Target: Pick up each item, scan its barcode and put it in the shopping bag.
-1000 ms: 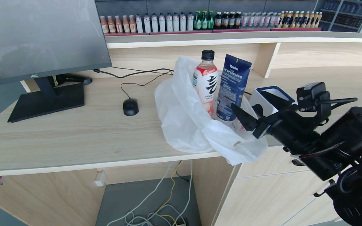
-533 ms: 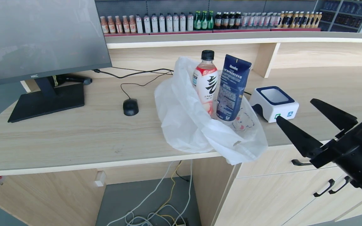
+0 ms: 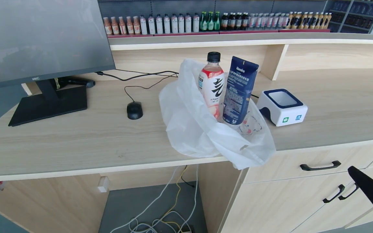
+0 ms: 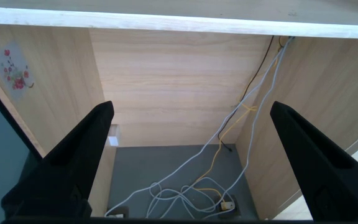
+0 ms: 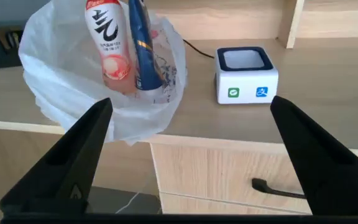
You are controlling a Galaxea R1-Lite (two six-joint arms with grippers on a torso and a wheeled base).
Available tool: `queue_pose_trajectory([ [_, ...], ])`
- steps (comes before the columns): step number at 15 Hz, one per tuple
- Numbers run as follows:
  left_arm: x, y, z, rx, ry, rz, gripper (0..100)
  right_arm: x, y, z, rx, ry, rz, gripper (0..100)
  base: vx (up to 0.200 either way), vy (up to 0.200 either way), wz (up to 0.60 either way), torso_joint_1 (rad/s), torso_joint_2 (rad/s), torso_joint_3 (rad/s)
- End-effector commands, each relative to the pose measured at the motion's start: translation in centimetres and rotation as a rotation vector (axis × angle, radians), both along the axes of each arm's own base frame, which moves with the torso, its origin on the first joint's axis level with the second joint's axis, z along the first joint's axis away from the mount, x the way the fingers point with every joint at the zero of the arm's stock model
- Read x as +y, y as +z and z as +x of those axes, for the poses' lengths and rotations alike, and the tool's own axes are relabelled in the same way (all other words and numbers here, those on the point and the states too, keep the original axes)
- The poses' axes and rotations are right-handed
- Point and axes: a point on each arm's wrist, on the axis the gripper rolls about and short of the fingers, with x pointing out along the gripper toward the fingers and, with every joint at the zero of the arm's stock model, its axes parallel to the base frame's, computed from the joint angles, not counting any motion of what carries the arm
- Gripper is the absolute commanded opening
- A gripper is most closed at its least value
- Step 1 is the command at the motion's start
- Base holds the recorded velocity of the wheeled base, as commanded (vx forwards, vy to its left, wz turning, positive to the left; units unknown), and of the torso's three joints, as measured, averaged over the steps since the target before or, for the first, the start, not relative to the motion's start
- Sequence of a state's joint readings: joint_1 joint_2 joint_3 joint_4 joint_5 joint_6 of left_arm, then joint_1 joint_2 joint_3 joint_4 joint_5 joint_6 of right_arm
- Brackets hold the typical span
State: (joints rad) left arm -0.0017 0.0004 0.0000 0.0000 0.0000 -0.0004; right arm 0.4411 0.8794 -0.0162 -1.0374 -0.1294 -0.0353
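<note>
A white plastic shopping bag (image 3: 193, 129) sits on the wooden counter, hanging a little over the front edge. Upright inside it are a pink drink bottle (image 3: 211, 84) with a black cap and a dark blue pouch (image 3: 240, 90). A white and blue barcode scanner (image 3: 282, 106) stands just right of the bag. My right gripper (image 3: 367, 160) is at the right, in front of the counter, open and empty. Its wrist view looks back at the bag (image 5: 61, 93), bottle (image 5: 107, 50), pouch (image 5: 143, 50) and scanner (image 5: 246, 74). My left gripper (image 4: 191, 106) is open and empty in front of the counter.
A monitor (image 3: 40, 38) and a black mouse (image 3: 134, 110) occupy the counter's left side. Drawers with black handles (image 3: 320, 166) are under the right part. Loose cables (image 4: 229, 155) hang in the opening below. A shelf of bottles (image 3: 215, 21) lines the back.
My right arm has pulled back from beside the bag, moving right, with its fingers open. The bag, bottle and pouch have not moved.
</note>
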Motion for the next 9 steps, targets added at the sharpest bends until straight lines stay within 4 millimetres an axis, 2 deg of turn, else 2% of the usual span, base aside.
queue_pose_trajectory([
  [1,0.0,0.0,0.0,0.0,0.0,-0.001,100,-1.8,0.0,-4.3,-0.02,0.045,-0.035,100,0.0,0.0,0.0,0.0,0.0,0.0],
  [4,0.0,0.0,0.0,0.0,0.002,-0.001,100,-2.4,-2.9,-5.5,0.051,0.062,-0.124,100,0.0,0.0,0.0,0.0,0.0,0.0],
  [6,0.0,0.0,0.0,0.0,0.0,-0.001,100,-2.4,-3.6,-5.5,0.076,0.085,-0.172,100,0.0,0.0,0.0,0.0,0.0,0.0],
  [9,0.0,0.0,0.0,0.0,0.0,-0.001,100,-2.8,-5.8,-6.4,0.165,0.115,-0.226,100,0.0,0.0,0.0,0.0,0.0,0.0],
])
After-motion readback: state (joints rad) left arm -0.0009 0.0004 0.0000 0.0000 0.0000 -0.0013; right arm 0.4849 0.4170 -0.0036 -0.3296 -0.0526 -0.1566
